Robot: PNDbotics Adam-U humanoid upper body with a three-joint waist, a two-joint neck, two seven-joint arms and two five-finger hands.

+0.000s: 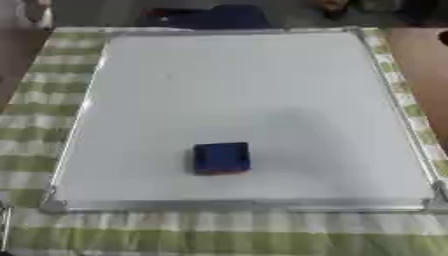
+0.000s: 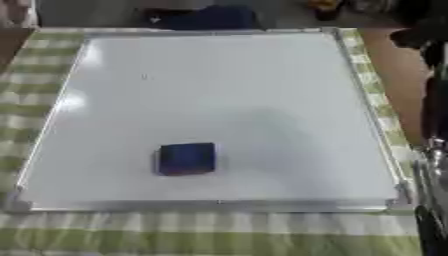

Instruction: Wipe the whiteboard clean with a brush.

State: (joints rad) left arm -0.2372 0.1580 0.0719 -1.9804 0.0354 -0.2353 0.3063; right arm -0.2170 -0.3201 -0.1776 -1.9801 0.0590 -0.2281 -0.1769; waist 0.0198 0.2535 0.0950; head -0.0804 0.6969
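We find the whiteboard [image 1: 245, 100] lying flat on a green-and-white checked cloth [image 1: 219, 232], with the blue brush [image 1: 221, 158] resting untouched on its near half, left of centre. Neither hand appears; only the right arm [image 2: 433, 150] shows at the right edge and a sliver of the left arm at the left edge, so we cannot tell how the fingers stand.

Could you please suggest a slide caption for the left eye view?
A blue eraser brush lies untouched on the near part of a whiteboard laid on a green checked tablecloth.
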